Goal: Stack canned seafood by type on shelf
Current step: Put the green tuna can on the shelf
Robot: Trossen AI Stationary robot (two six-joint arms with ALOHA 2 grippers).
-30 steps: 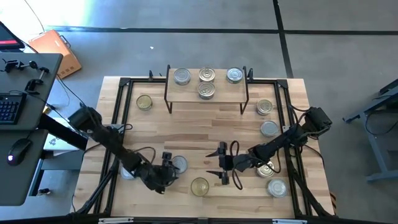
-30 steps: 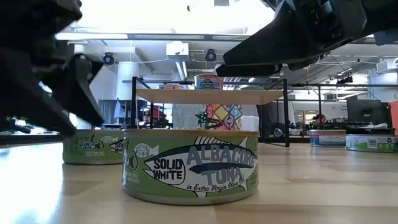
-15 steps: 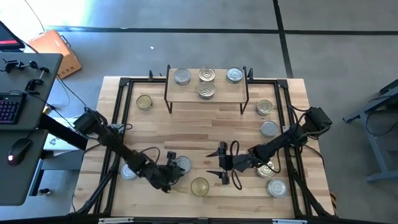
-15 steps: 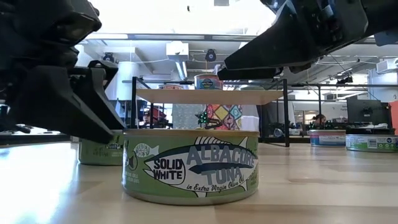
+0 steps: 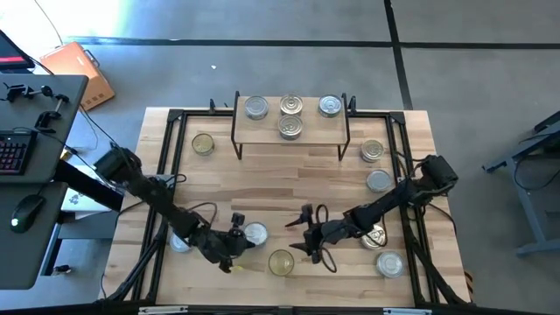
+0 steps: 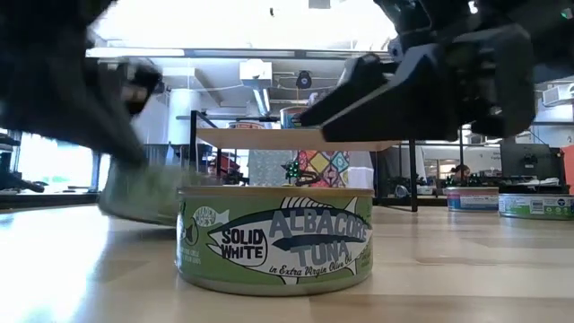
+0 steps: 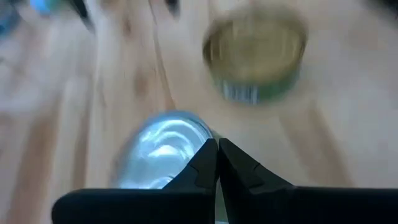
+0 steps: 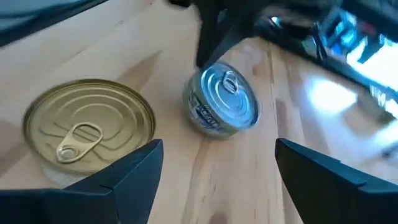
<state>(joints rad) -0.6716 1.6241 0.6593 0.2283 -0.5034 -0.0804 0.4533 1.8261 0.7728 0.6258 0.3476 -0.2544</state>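
Green tin (image 6: 274,239) reads "SOLID WHITE ALBACORE TUNA".

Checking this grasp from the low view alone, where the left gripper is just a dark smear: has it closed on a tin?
Observer: No. In the left wrist view the left gripper is shut on nothing; the silver tin lies beside its fingers.
Operator: And the other arm?
Observer: The right gripper is open, a gold-topped tin near it.
Operator: The shelf?
Observer: From above, the shelf holds four tins.

An orange case (image 5: 77,68) lies on the floor beside a desk (image 5: 26,188) (keyboard (image 5: 12,150), mouse (image 5: 27,210)).
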